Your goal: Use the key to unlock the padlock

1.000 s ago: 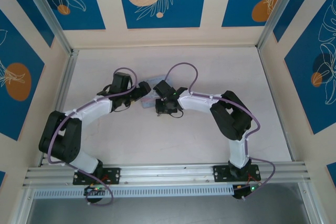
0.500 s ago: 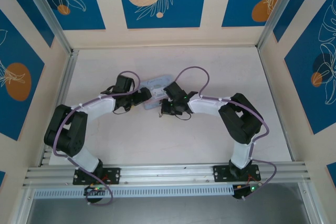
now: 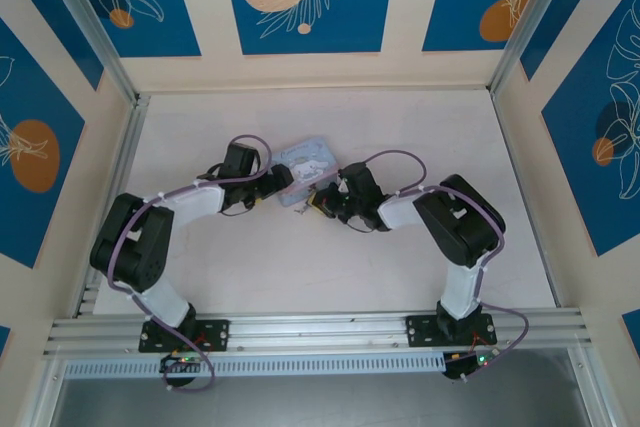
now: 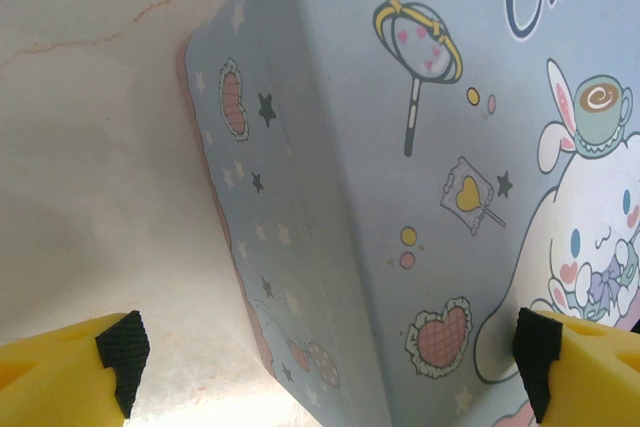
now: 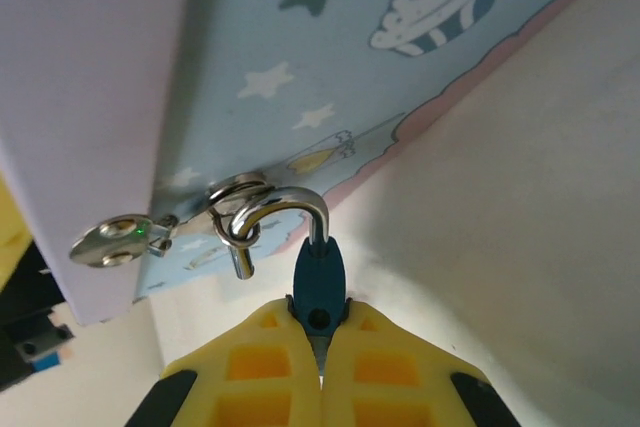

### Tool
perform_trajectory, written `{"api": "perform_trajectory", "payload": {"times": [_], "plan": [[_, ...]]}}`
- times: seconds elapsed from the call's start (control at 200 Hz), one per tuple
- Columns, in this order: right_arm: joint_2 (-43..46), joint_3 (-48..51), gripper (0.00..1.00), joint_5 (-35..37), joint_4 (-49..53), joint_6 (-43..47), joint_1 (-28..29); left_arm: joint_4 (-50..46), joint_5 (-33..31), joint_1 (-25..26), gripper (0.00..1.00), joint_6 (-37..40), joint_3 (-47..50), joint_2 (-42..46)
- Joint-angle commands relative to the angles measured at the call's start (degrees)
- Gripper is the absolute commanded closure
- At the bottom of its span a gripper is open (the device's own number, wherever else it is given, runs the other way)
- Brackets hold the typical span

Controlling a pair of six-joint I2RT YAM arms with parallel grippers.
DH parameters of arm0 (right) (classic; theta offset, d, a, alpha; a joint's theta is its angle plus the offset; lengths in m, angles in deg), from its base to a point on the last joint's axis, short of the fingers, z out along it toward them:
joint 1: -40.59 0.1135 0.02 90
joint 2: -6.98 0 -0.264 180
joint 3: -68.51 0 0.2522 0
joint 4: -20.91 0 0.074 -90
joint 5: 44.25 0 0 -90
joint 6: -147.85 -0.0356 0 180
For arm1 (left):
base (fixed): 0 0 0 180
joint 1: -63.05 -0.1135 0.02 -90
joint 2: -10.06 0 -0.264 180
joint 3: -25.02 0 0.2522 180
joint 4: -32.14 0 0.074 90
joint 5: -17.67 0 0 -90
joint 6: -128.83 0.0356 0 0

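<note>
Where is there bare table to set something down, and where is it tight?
Bare: the far strip between the tin and back wall; the right side beyond the right arm; the near strip before the rail. Crowded: the centre, where left gripper and right gripper meet the tin.
</note>
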Motion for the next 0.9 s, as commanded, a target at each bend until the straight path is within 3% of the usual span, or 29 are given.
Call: {"api": "perform_trajectory", "payload": {"times": [0.0, 0.105, 0.375, 0.63, 0.78, 0.89], "plan": [[-1.67, 0.01, 1.00, 1.73, -11.72, -8.17, -1.01, -7.22, -2.05, 0.97, 0.07, 0.07, 2.99, -3.74], [-2.68, -0.82, 1.00, 3.88, -14.32, -10.79, -2.36, -7.44, -2.31, 0.99, 0.07, -0.18, 2.94, -4.25], [1.22, -5.03, 1.00, -0.07, -1.32, -3.61, -12.11, -6.07, -1.15, 1.08, 0.08, -1.83, 1.94, -7.08], [10.18, 3.49, 1.00, -1.80, 6.83, 2.67, -17.51, -6.89, -1.88, 1.34, 0.00, 0.73, 0.59, -0.87], [16.64, 9.72, 0.51, -2.16, 10.34, 4.90, -21.49, -12.82, -6.27, 1.23, 0.00, 3.77, -1.20, 7.42], [23.23, 11.65, 0.34, -3.07, 15.75, 7.78, -24.49, -18.11, -10.56, 1.04, 0.00, 6.10, -2.90, 14.10]]}}
